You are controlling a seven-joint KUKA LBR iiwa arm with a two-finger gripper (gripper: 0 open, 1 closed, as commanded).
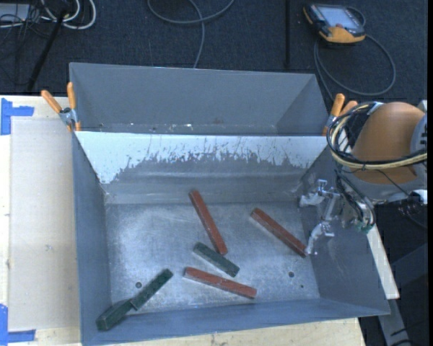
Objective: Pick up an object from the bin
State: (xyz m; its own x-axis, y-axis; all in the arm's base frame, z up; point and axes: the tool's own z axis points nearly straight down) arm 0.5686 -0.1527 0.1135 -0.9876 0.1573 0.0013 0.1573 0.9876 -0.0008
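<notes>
A grey metal bin [202,107] is noted, its floor scuffed and scratched pale. Dark carpet with loose cables [177,6] lies behind it. The claw [317,229] hangs low by the bin's right wall. The nearest red-brown stick [276,230] lies just left of the claw, its lower end at the claw's tip; contact cannot be confirmed. Two more red-brown sticks [208,220] and three dark green sticks [216,259] lie further left. Whether the claw is open or closed cannot be made out, and no hold on anything is visible.
</notes>
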